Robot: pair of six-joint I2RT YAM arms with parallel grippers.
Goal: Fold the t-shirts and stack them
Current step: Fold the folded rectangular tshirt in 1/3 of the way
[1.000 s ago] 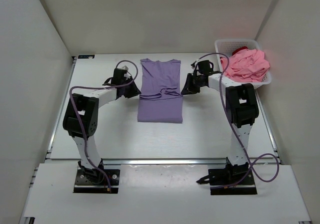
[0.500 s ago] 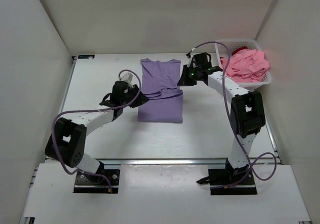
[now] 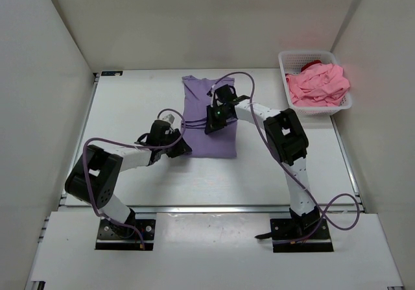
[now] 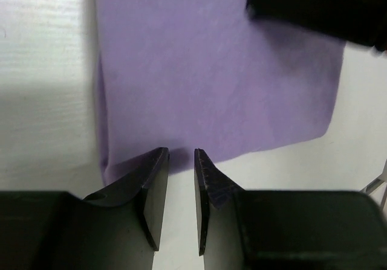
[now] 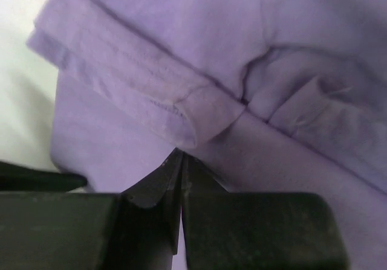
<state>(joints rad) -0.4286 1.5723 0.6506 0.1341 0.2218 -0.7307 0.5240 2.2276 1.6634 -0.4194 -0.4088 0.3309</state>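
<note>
The lavender t-shirt (image 3: 209,98) lies flat in the middle of the table, with its sleeves folded in across its middle. My left gripper (image 3: 182,148) sits low at the shirt's near left corner. In the left wrist view (image 4: 181,156) its jaws stand a narrow gap apart at the hem of the shirt (image 4: 211,70), with bare table between them. My right gripper (image 3: 213,120) is over the shirt's middle. In the right wrist view (image 5: 180,156) it is shut, its tips against the fabric just below a folded sleeve (image 5: 139,89). The pink t-shirt (image 3: 319,85) fills the basket, with a bit of the dark red t-shirt (image 3: 312,63) behind it.
The white lattice basket (image 3: 295,59) stands at the back right corner. White walls close in the table at the left, back and right. Purple cables loop off both arms, one over the shirt's far part (image 3: 227,77).
My left gripper has come nearer and right, down to the shirt's near left corner. My right gripper has swung left from the shirt's right edge to over its middle.
</note>
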